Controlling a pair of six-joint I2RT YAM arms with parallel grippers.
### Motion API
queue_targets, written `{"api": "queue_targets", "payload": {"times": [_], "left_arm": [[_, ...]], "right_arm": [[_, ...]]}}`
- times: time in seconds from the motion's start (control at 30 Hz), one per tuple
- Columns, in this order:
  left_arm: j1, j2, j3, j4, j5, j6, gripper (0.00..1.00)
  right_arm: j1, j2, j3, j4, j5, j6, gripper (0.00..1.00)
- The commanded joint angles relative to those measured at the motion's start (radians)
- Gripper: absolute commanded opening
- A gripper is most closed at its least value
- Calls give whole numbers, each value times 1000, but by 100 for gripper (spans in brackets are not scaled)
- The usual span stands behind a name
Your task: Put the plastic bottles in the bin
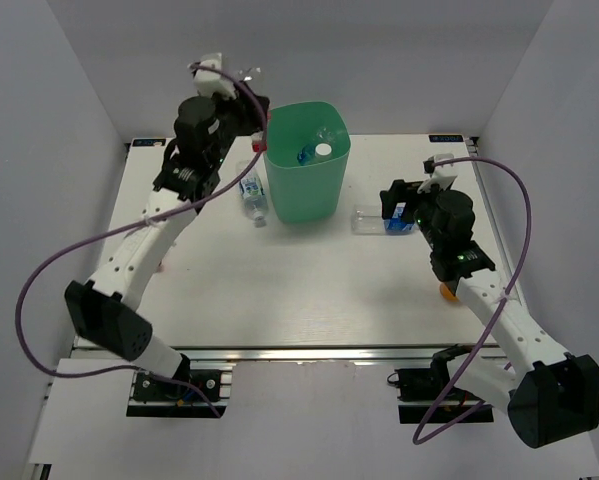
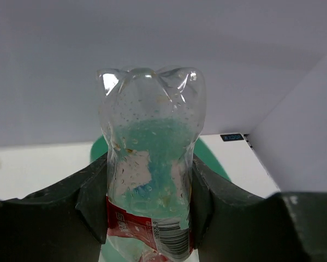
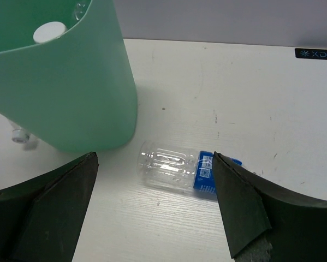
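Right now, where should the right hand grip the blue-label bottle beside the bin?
Take the blue-label bottle across its clear midbody, from above. It lies on its side, so close across its round width, not end to end.

Left hand (image 2: 149,210) raised high, clamped on a red-label bottle (image 2: 152,136); right hand (image 3: 155,180) low, jaws wide apart.

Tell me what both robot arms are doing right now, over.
Left gripper shut on clear red-labelled plastic bottle, raised near tall mint-green plastic bin. Right gripper open over clear blue-labelled bottle lying on table. Nothing blocking the bin mouth.
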Motion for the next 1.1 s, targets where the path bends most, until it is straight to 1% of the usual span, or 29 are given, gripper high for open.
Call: {"api": "queue_targets", "payload": {"times": [0.0, 0.03, 0.07, 0.1, 0.13, 0.17, 0.2, 0.23, 0.27, 0.37, 0.43, 0.5, 0.53, 0.57, 0.6, 0.63, 0.67, 0.77, 0.8, 0.83, 0.87, 0.9, 0.93, 0.97, 1.0, 1.03, 1.07], "left_arm": [[-2, 141, 128, 76, 196, 233, 33], [-1, 202, 148, 143, 217, 236, 34], [-2, 236, 210, 153, 233, 244, 35], [-2, 271, 253, 138, 253, 254, 35], [-1, 346, 295, 128, 297, 256, 36], [-2, 382, 371, 121, 329, 264, 40], [-1, 417, 407, 110, 364, 267, 42], [-2, 484, 442, 101, 412, 261, 42], [-2, 514, 502, 72, 431, 256, 42], [-2, 606, 570, 62, 443, 245, 48], [-2, 643, 639, 32, 441, 245, 62], [-2, 664, 668, 16, 460, 250, 70], [-2, 663, 665, 16, 466, 251, 84], [-2, 646, 656, 19, 471, 256, 93], [-2, 634, 633, 27, 471, 259, 98], [-2, 622, 621, 30, 471, 262, 98], [-2, 593, 598, 33, 462, 273, 98], [-2, 550, 581, 16, 434, 282, 98], [-2, 524, 581, -8, 423, 284, 98], [-2, 507, 573, -22, 419, 285, 98], [-2, 487, 561, -34, 408, 273, 98], [-1, 443, 545, -37, 379, 268, 98], [-2, 415, 491, -41, 354, 261, 98], [-1, 383, 451, -27, 319, 238, 98], [-2, 315, 403, -22, 222, 221, 98], [-1, 278, 311, -19, 178, 193, 98], [-1, 242, 262, -24, 117, 183, 98]], "right_arm": [[-5, -26, -14, 28, -24, -9, 89], [-6, -27, -16, 25, -24, -9, 89], [-6, -29, -22, 21, -22, -9, 89], [-6, -33, -22, 18, -18, -11, 89], [-6, -36, -25, 15, -8, -9, 89], [-8, -41, -29, 10, -2, -9, 89], [-8, -44, -31, 7, 11, -8, 89], [-9, -46, -34, 4, 19, -8, 89], [-9, -50, -37, 1, 22, -9, 89], [-14, -64, -45, -16, 28, -14, 89], [-18, -69, -48, -33, 47, -11, 89], [-23, -69, -48, -45, 74, 6, 89], [-26, -67, -46, -51, 84, 15, 89], [-31, -58, -43, -60, 93, 20, 89], [-32, -52, -37, -74, 85, -3, 89], [-35, -46, -24, -83, 65, -42, 89], [-35, -29, -2, -112, 6, -122, 89], [-48, 29, 47, -155, -62, -266, 89], [-54, 46, 65, -172, -152, -321, 89], [-61, 66, 85, -201, -203, -441, 89], [-74, 107, 124, -240, -311, -501, 89], [-81, 130, 145, -270, -368, -565, 89], [-86, 181, 194, -353, -414, -710, 89], [-86, 206, 219, -388, -460, -780, 89], [-84, 229, 242, -422, -475, -840, 89], [-84, 276, 268, -501, -479, -939, 89], [-84, 302, 326, -546, -498, -980, 89]]}}
